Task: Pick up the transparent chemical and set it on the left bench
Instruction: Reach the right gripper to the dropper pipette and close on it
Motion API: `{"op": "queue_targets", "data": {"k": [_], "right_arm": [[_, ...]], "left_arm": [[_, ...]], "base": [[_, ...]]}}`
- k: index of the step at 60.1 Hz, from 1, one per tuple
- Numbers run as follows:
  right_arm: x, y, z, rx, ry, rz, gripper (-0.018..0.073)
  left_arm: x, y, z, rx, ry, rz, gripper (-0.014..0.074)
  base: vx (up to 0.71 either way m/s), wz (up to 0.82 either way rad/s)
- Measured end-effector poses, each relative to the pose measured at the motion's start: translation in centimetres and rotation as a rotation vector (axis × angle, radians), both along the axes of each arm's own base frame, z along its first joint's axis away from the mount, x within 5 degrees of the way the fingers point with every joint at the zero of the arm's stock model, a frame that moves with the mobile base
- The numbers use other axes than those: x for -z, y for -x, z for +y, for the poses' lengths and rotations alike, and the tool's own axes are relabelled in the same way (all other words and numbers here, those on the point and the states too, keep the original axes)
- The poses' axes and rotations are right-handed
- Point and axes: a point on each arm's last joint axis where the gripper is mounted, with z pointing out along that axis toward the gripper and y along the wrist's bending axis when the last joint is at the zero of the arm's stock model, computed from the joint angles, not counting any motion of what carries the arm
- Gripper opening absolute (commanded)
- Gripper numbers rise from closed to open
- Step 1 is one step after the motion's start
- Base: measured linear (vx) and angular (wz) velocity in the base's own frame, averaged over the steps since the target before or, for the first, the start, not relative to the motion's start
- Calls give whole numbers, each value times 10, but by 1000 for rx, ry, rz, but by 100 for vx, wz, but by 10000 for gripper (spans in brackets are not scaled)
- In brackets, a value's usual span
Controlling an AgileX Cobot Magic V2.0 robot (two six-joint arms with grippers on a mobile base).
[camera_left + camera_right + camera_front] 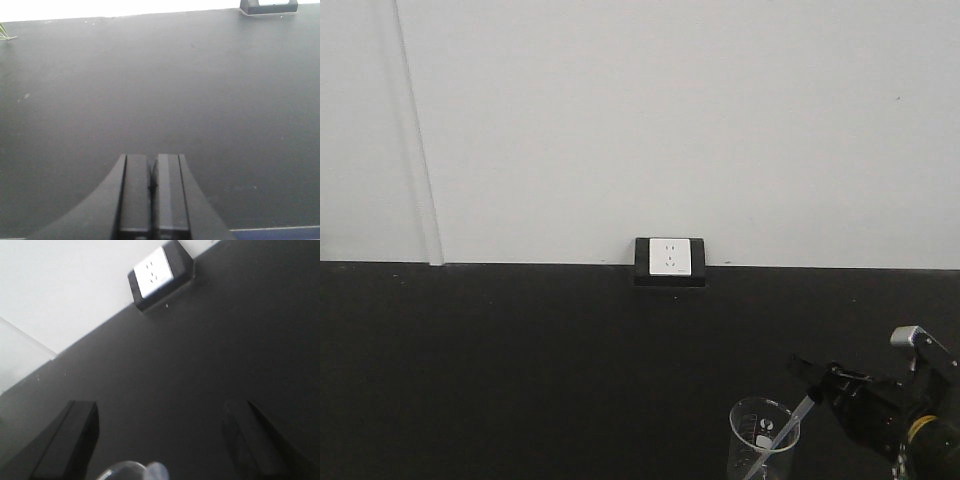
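Note:
The transparent chemical [763, 440] is a small clear beaker with white markings, standing at the front right of the black worktop, with a thin pipette [792, 422] leaning out of it. My right gripper [812, 388] hangs just right of it, beside the pipette. In the right wrist view this gripper [160, 427] is open, its fingers wide apart, and the beaker rim [125, 471] shows low between them, touching neither. My left gripper [152, 165] is shut with nothing in it, above bare worktop. The left bench is out of view.
A white wall socket in a black housing [669, 258] sits where the black worktop [520, 360] meets the white wall; it also appears as the socket [156, 271] in the right wrist view. A green leaf tip [5, 34] shows at the far left.

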Motion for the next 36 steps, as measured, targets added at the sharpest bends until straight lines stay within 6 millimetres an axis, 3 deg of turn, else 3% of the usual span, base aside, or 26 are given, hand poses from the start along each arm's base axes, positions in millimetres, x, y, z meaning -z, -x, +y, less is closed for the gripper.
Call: {"op": "queue_targets", "data": {"k": [14, 36], "right_arm": [[19, -3, 3, -21, -50, 37, 487], [19, -4, 4, -27, -59, 26, 41]], "left_arm": [[0, 0, 0, 0, 0, 0, -3], [0, 0, 0, 0, 0, 0, -3]], "base": [[0, 0], [0, 0]]}}
